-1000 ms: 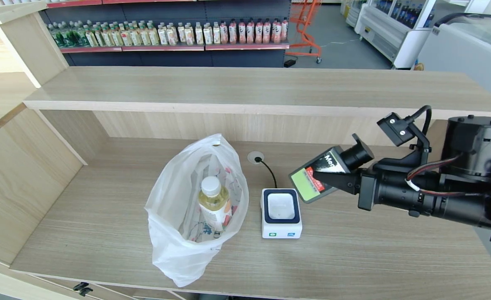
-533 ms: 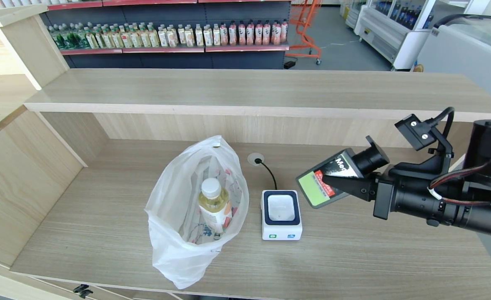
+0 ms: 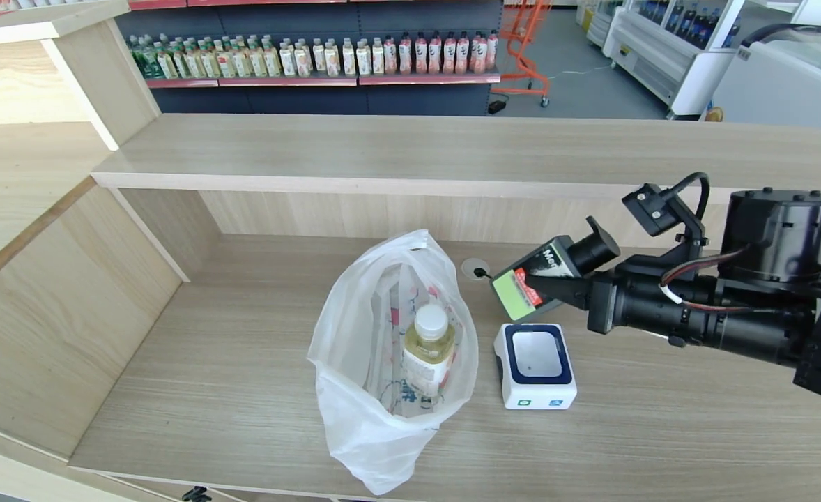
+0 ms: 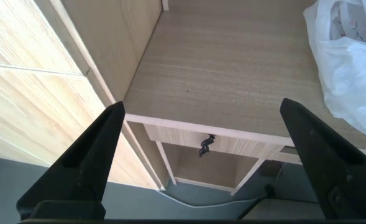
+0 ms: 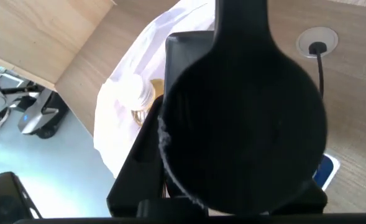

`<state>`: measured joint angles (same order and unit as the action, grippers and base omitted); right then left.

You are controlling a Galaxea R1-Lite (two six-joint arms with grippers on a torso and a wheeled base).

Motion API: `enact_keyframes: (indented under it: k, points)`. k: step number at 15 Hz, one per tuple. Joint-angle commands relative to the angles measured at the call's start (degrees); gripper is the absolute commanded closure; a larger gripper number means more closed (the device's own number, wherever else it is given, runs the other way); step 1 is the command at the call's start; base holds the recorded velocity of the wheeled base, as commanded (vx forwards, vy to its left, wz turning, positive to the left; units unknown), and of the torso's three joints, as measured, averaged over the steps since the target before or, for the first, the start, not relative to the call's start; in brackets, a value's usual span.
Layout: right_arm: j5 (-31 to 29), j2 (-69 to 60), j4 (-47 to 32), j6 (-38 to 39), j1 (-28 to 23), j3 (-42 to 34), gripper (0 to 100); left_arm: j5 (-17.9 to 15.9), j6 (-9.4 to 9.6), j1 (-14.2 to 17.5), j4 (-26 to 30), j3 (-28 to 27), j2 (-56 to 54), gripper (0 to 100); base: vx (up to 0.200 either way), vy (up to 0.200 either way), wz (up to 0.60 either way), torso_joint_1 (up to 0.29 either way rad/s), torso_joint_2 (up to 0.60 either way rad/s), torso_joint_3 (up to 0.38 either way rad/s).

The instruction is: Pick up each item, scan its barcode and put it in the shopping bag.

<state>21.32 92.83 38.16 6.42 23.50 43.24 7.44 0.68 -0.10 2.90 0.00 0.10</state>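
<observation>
Black cylindrical arm [image 3: 696, 324], red-white wires [image 3: 689, 268]

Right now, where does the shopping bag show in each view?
Head view: shopping bag on the counter, left of the scanner.
Left wrist view: bag near the counter's front edge.
Right wrist view: bag around the bottle, partly hidden.
Shared landmark: the bottle inside, head and right wrist views.

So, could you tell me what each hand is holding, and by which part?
The right hand grips a small box by its black end; the left hand is open and empty.
</observation>
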Motion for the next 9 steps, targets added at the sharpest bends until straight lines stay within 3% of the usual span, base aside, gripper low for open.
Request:
enact_keyframes:
  k: [1,6,9]
  points:
    - [-1.8,8.0,0.0,-1.9,-0.4,6.3,100,0.0,0.02,0.0,0.0,0.0,0.0,0,0.000,0.000,0.00,0.000,0.00,0.000]
    - [-1.8,16.2,0.0,-3.3,1.0,12.9,100,0.0,0.02,0.0,0.0,0.0,0.0,0,0.000,0.000,0.00,0.000,0.00,0.000]
    - [-1.6,19.9,1.3,-9.1,1.8,12.7,100,0.0,0.02,0.0,0.0,0.0,0.0,0,0.000,0.000,0.00,0.000,0.00,0.000]
